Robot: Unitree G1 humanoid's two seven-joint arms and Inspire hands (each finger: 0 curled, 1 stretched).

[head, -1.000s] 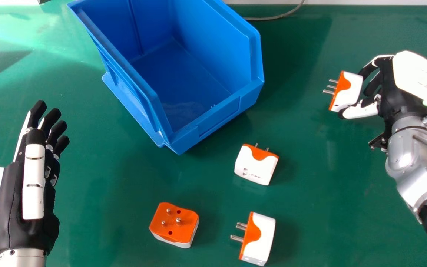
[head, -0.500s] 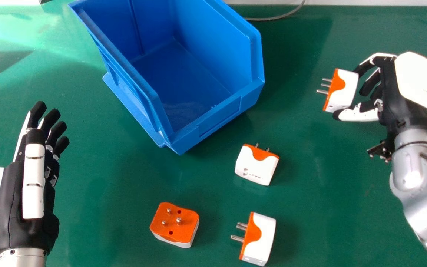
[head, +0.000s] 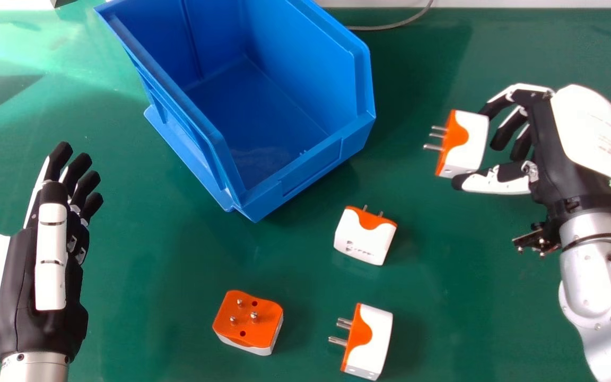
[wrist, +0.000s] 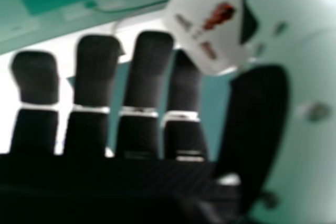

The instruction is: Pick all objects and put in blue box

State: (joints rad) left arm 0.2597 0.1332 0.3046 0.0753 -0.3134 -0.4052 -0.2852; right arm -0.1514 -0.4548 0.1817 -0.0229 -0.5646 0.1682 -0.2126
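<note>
While the left hand point(head: 22, 281) stands at the left side of the head view with its fingers straight and slightly apart, the right hand point(head: 552, 138) is at the right with fingers and thumb bent, clamped on a white-and-orange adapter point(head: 470, 140). That adapter is well apart from the blue box point(head: 313, 170), to its right, its metal prongs pointing toward the box. The box sits at an angle, its lower front facing the near side of the green table point(head: 151, 265). Three more adapters lie on the table: one point(head: 364, 239) to the right of the box's near corner, prongs pointing away from the robot; one point(head: 250, 321) with its orange face and prongs up; and one point(head: 372, 339) on its side to the right of that, prongs toward the left. A grey cable point(head: 390, 25) runs behind the box.

In the right hand view, the row of dark fingers point(wrist: 148, 72) is spread, with gaps between them, and the held adapter is caught between the finger nearest the thumb and the thumb point(wrist: 254, 119). Its pale face shows slots and a reddish-orange patch.
</note>
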